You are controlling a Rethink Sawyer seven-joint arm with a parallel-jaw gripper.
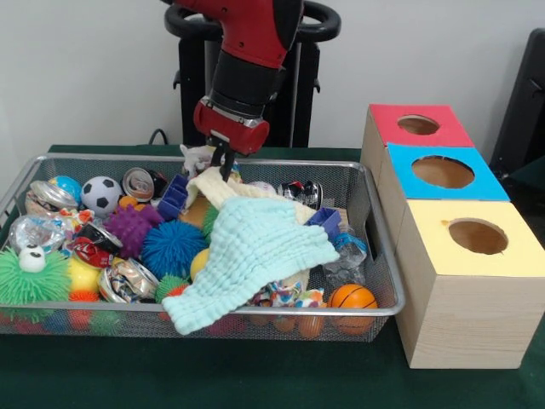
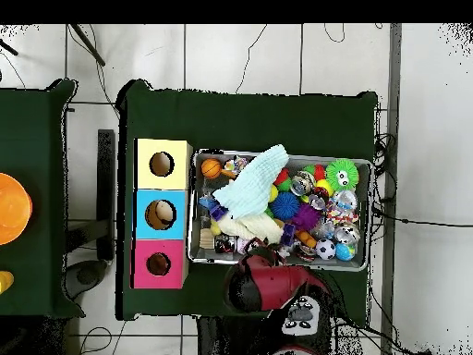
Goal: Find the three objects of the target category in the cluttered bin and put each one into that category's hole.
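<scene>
Three boxes stand just beside the bin (image 1: 375,312); each has a hole (image 1: 418,124) in its top. Over the bin's far rim, the gripper (image 1: 225,167) pinches a cream cloth (image 1: 223,189), with bare green table (image 1: 255,375) nearer the camera.

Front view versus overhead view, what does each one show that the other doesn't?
Only the front view shows the claw down over the cream cloth at the bin's far side, and the boxes' pale wooden sides. Only the overhead view shows the floor tiles, a second table with an orange object, and the arm hiding the claw. Both show the bin, the light blue cloth and the holes in the boxes.
</scene>
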